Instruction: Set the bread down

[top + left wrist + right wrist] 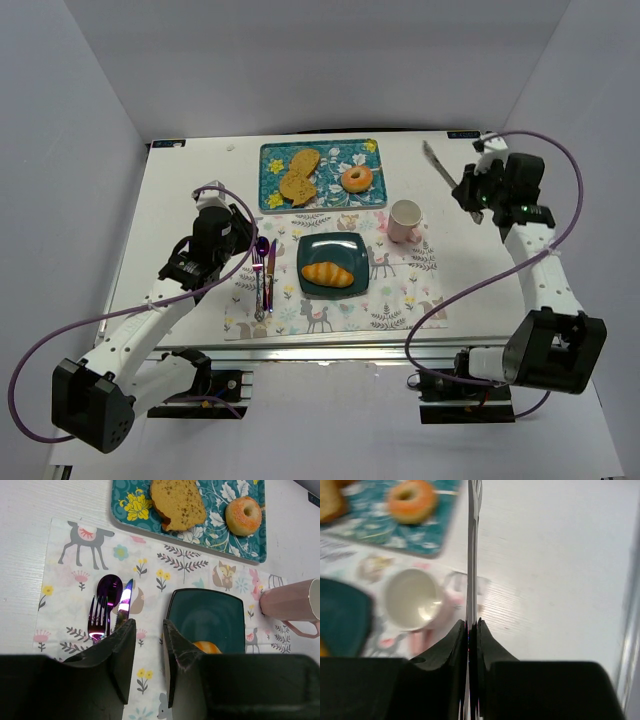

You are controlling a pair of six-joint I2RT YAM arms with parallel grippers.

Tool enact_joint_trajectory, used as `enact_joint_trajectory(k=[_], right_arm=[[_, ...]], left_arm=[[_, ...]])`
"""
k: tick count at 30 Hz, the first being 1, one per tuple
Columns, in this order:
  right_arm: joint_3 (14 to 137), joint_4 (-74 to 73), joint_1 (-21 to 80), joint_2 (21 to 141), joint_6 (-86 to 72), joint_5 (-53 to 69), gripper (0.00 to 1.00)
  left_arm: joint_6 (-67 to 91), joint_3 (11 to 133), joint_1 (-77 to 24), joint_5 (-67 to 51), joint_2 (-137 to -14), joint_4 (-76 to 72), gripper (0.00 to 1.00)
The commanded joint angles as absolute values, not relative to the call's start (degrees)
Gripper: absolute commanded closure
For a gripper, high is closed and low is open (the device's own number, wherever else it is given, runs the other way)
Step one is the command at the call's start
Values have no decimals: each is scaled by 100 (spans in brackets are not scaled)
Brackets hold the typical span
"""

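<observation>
The bread, a golden croissant (328, 274), lies on a dark teal square plate (358, 250) in the middle of the placemat. In the left wrist view only a sliver of the bread (207, 647) shows behind a finger, on the plate (210, 612). My left gripper (240, 232) (149, 630) hovers left of the plate over the placemat, its jaws a little apart with nothing between them. My right gripper (470, 195) (471, 625) is at the far right, shut on a pair of silver tongs (438, 166) (473, 540) that points away from it.
A teal floral tray (275, 155) at the back holds toast slices (299, 176) and a glazed donut (357, 179). A pink cup (404, 220) stands right of the plate. A fork, spoon and knife (264, 272) lie left of the plate on the patterned placemat (400, 300).
</observation>
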State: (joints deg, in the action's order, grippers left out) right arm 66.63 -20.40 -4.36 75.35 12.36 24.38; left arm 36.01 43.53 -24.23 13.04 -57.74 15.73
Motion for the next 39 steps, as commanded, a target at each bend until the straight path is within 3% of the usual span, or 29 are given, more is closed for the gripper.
enact_joint_trajectory(k=[1,12,14,18,21,24,29,30,35,39], right_arm=[[5557,252,-536,7531,465,379,100],[4825,747,-984,8797,474,140,100],[4773,729,-1037,9043,693,254,93],[4843,379,-1099,9395,1071,614,59],[4930,194,-1186,9554,1151,746,41],[5027,80,-1239,9589,1178,878,31],[5211,-210,-1266,9212,1370,993,22],[5282,-289,-1274,9098,1467,1098,11],[6484,-1299,-985,8596,1599,511,11],[7224,-1678,-810,8359,1678,904,11]], left_arm=[[3621,4377,-2435,1248,-5695,1389,61],[3577,4412,-2435,1239,-5739,1450,54],[3603,4395,-2435,1239,-5748,1406,53],[3630,4368,-2435,1248,-5730,1380,49],[3630,4368,-2435,1266,-5739,1389,48],[3630,4368,-2435,1248,-5774,1380,48],[3560,4473,-2435,1283,-5827,1441,48],[3551,4482,-2435,1292,-5827,1459,48],[3559,4474,-2435,1327,-5783,1451,48],[3560,4544,-2435,1292,-5871,1415,50]])
